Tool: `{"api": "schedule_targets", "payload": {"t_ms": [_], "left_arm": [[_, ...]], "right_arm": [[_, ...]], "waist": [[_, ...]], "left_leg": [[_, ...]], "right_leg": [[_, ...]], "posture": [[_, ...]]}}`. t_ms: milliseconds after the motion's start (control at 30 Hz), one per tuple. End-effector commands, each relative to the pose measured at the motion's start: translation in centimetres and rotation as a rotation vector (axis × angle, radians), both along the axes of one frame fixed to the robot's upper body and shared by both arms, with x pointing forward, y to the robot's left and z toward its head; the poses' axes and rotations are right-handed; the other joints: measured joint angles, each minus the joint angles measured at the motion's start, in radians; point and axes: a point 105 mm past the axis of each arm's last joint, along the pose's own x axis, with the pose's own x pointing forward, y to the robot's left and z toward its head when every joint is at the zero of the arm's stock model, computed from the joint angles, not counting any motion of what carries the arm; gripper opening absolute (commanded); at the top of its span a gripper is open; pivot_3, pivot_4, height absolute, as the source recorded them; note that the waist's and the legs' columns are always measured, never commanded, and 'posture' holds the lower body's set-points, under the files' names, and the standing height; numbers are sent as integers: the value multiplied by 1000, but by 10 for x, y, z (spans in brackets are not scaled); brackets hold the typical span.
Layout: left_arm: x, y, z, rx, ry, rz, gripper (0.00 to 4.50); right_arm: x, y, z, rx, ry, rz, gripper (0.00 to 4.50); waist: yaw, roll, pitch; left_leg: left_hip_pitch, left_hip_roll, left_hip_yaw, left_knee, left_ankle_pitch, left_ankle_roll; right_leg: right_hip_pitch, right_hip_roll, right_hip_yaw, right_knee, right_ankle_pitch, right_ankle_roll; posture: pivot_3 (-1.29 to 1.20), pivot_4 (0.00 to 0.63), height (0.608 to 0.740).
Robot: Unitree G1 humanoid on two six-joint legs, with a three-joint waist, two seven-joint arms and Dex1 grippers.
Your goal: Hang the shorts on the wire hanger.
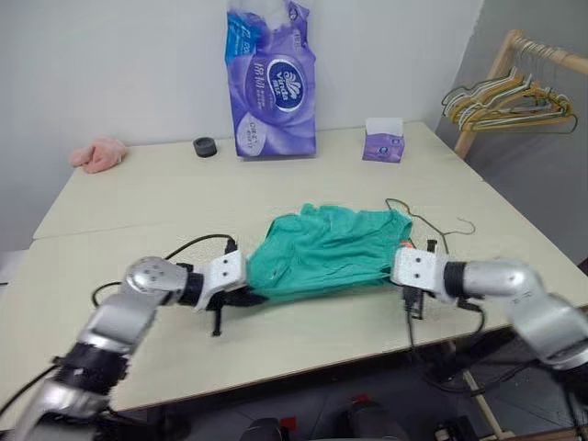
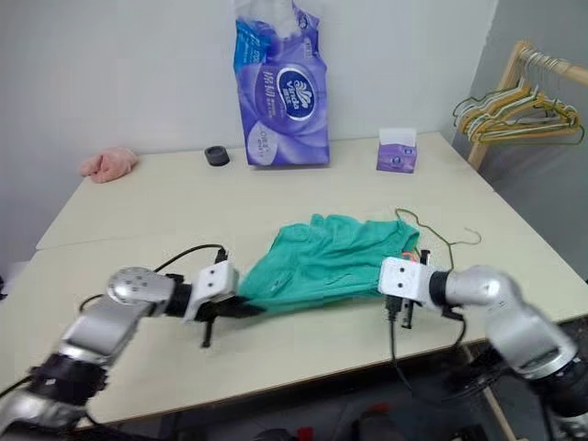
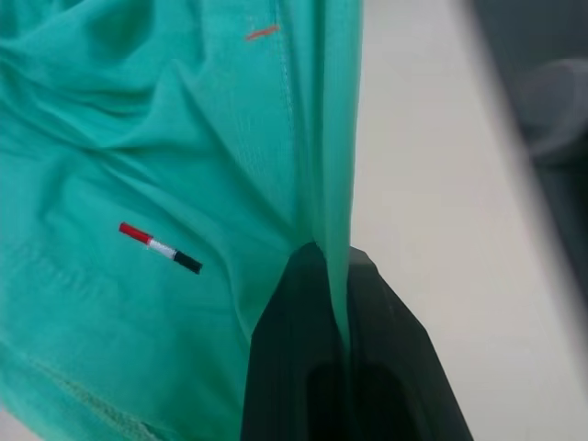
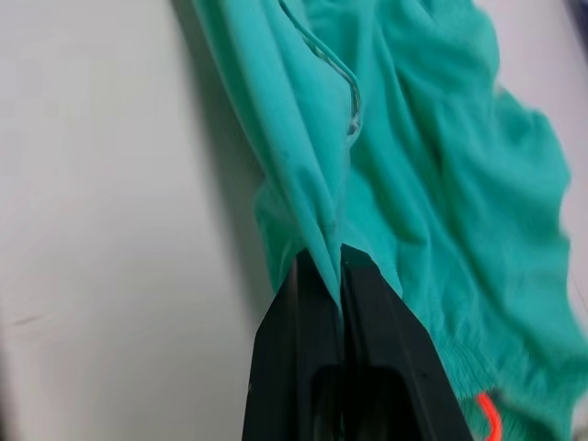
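The teal-green shorts [image 1: 326,250] are being held stretched over the table [image 1: 138,202] centre, pinched at 9 o'clock by the left gripper [image 3: 342,303] and at 3 o'clock by the right gripper [image 4: 335,262], with the wire hanger [image 1: 439,225] lying at the shorts' 2 o'clock edge.

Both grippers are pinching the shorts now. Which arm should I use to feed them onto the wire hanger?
Probably right. The right gripper grips the shorts at the end where the wire hanger lies; the left gripper pinches the far end.
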Motion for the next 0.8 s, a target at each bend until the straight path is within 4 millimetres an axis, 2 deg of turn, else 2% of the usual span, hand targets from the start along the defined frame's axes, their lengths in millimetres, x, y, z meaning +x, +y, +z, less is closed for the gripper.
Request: {"api": "schedule_targets", "payload": {"t_ms": [33, 67, 133, 267, 300, 333, 367, 400, 433, 467, 500, 533, 567, 633, 667, 733, 800], "left_arm": [[-26, 4, 28, -38, 139, -47, 0], [-26, 2, 33, -57, 168, -47, 0], [-5, -3, 35, -96, 170, 15, 0], [96, -4, 35, -37, -123, 211, 0], [133, -2, 45, -22, -244, 313, 0], [178, 4, 81, 3, -461, 454, 0], [211, 11, 131, 0, -685, 614, 0], [226, 15, 178, -33, -843, 724, 0], [229, 20, 221, -60, -977, 795, 0], [225, 25, 264, -70, -1122, 842, 0], [216, 28, 301, -82, -1241, 860, 0], [205, 29, 334, -101, -1347, 874, 0], [194, 29, 360, -99, -1440, 865, 0], [173, 21, 395, -38, -1615, 786, 0], [166, 16, 403, -12, -1662, 734, 0], [164, 9, 399, 39, -1664, 633, 0], [174, 7, 365, 88, -1532, 513, 0]], "right_arm": [[-2, -15, 30, -53, 42, 56, 37], [2, -18, 33, -64, 84, 62, 37], [21, -21, 36, -70, 119, 51, 37], [115, -28, 42, -133, -114, -98, 37], [143, -27, 52, -142, -217, -154, 37], [174, -18, 79, -136, -392, -236, 37], [196, -7, 117, -98, -578, -316, 37], [207, 4, 151, -60, -722, -363, 37], [209, 12, 184, -22, -846, -391, 37], [206, 19, 220, 42, -963, -413, 37], [199, 23, 252, 99, -1065, -423, 37], [190, 26, 282, 147, -1171, -430, 37], [180, 26, 307, 186, -1261, -435, 37], [161, 21, 343, 272, -1388, -444, 37], [153, 17, 354, 313, -1425, -439, 37], [148, 11, 355, 362, -1424, -414, 37], [159, 9, 323, 316, -1334, -343, 37]], "waist": [[8, 2, 6], [13, 3, 9], [28, 4, 11], [56, 2, 11], [58, 0, 11], [62, -2, 10], [63, -5, 12], [60, -10, 12], [50, -15, 11], [45, -17, 10], [38, -18, 9], [31, -18, 9], [26, -18, 8], [21, -16, 7], [22, -14, 6], [22, -13, 5], [22, -13, 5]], "left_leg": [[0, 0, 0, 0, 0, 0], [1, 0, 1, 1, 0, 0], [2, 0, 1, 2, 0, 0], [18, -2, 4, 2, 2, 3], [19, -2, 4, 2, 3, 2], [15, -2, 5, 2, 3, 2], [14, -3, 7, 4, 4, 1], [3, -3, 8, 6, 8, -7], [-19, -3, 9, 10, 12, -11], [-48, -3, 11, 18, 14, -16], [-61, -4, 13, 18, 16, -18], [-71, -4, 17, 17, 16, -19], [-74, -5, 19, 13, 15, -20], [-74, -6, 19, 0, 13, -24], [-72, -7, 19, -3, 12, -25], [-72, -8, 17, -4, 11, -26], [-72, -9, 18, -4, 9, -22]], "right_leg": [[0, 0, 0, 0, 0, 0], [1, 0, 0, 0, 0, 0], [2, 0, 0, 0, 0, 1], [17, 5, 1, 0, -1, -1], [17, 5, 1, 0, 0, -1], [14, 5, 2, 0, 3, 3], [12, 4, 3, 3, 7, -2], [-2, 3, 4, 6, 12, -5], [-26, 1, 6, 11, 17, -7], [-56, 0, 11, 21, 19, -10], [-74, -2, 14, 26, 19, -10], [-89, -3, 17, 32, 18, -11], [-96, -5, 17, 34, 16, -14], [-103, -7, 18, 31, 15, -17], [-103, -7, 19, 30, 14, -18], [-102, -7, 20, 26, 14, -17], [-100, -7, 22, 21, 11, -13]], "posture": [[-13, 33, 740], [-4, 34, 740], [3, 31, 740], [7, 20, 740], [8, 9, 740], [8, 3, 740], [7, 1, 740], [9, 0, 740], [8, 0, 740], [4, 0, 740], [4, 0, 740], [1, 0, 740], [-2, 1, 740], [-1, 6, 740], [1, 8, 740], [2, 12, 740], [-5, 17, 740]]}}
